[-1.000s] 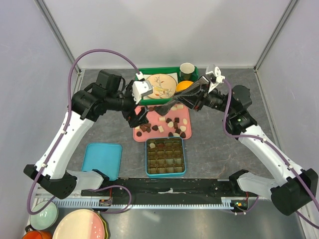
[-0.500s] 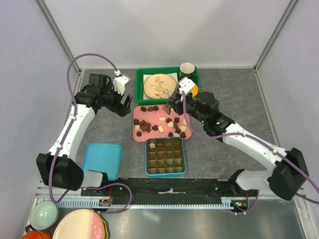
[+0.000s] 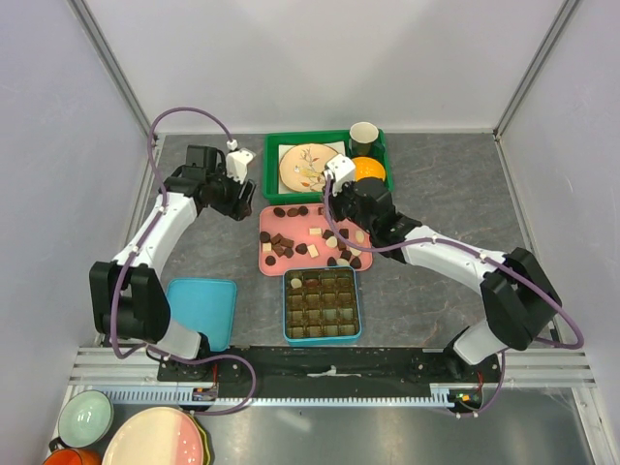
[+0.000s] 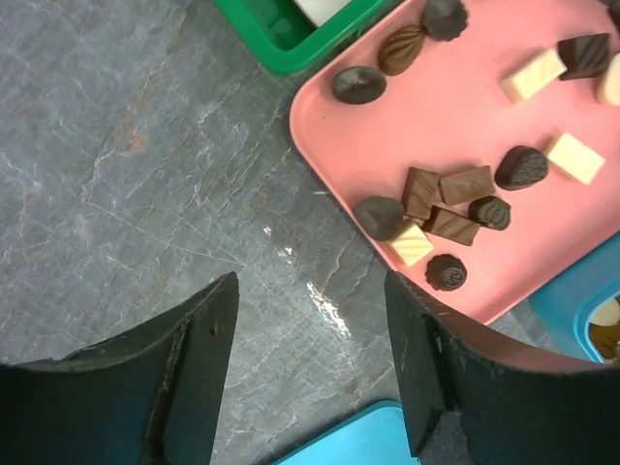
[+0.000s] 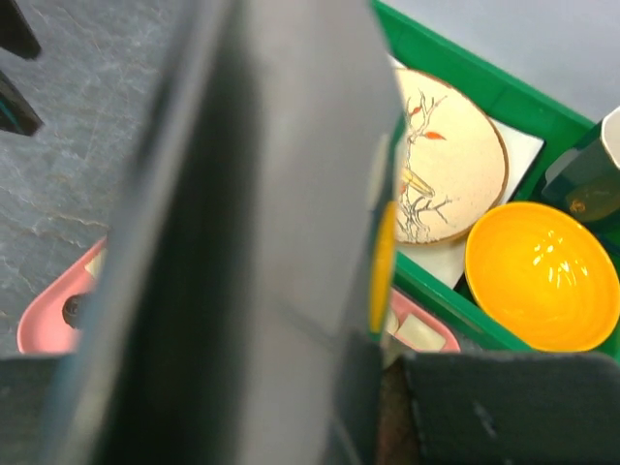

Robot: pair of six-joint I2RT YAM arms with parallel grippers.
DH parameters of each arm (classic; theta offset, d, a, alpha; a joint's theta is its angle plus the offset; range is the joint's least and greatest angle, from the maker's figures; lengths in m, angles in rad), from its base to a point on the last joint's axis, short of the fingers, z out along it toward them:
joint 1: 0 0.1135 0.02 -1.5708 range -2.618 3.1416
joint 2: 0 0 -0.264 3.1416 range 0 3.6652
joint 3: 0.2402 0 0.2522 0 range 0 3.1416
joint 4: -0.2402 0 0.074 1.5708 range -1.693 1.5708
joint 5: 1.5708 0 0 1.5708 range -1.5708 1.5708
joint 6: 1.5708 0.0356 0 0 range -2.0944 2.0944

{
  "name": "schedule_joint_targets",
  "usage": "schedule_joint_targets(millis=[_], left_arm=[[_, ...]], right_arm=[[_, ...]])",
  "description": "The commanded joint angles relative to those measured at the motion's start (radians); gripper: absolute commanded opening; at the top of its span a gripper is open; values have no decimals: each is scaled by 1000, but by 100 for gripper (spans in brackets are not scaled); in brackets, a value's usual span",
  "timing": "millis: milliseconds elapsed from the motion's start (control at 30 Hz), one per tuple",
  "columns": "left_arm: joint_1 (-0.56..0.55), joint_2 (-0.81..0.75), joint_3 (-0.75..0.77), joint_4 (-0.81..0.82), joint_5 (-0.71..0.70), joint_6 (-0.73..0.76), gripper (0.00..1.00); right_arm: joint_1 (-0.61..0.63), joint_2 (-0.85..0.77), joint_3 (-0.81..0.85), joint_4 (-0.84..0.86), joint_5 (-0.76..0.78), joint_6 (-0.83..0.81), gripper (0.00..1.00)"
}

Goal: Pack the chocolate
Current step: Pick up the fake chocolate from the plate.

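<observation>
Several small chocolates (image 3: 281, 245), dark, light brown and cream, lie on a pink tray (image 3: 263, 266). A teal box with compartments (image 3: 287, 308) sits just in front of it. My left gripper (image 3: 240, 203) is open and empty over the grey table, left of the tray; its wrist view shows the chocolates (image 4: 441, 208) on the pink tray (image 4: 465, 126), with the gripper (image 4: 310, 320) apart from them. My right gripper (image 3: 332, 211) hovers over the tray's far right part. In its wrist view the right gripper (image 5: 389, 378) has its jaws nearly together, with a large grey tool between them.
A green tray (image 3: 271, 170) behind holds a patterned plate (image 3: 310, 165), a yellow bowl (image 3: 368, 170) and a cup (image 3: 363, 134). A teal lid (image 3: 199, 310) lies at the front left. Bowls and a plate sit beyond the rail at the bottom left.
Both grippers were together over the tray's far edge. The left one has pulled back to the left of the tray. The right arm has swung round and sits over the tray's far right.
</observation>
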Motion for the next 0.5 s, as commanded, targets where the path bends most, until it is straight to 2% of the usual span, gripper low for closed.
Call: schedule_joint_targets(millis=[0, 67, 133, 200, 233, 467], left_arm=[[19, 15, -17, 67, -20, -53, 68], [22, 11, -30, 80, -29, -61, 68], [22, 11, -37, 84, -43, -64, 68], [23, 6, -44, 84, -55, -66, 70], [23, 5, -49, 85, -64, -66, 70], [26, -24, -69, 82, -83, -55, 72]], right_arm=[[5, 8, 35, 142, -37, 26, 1], [4, 19, 25, 182, -72, 34, 6], [5, 26, 11, 219, -86, 46, 7], [5, 39, -9, 268, -98, 69, 11], [5, 45, -15, 283, -97, 80, 18], [5, 83, -31, 335, -117, 135, 32]])
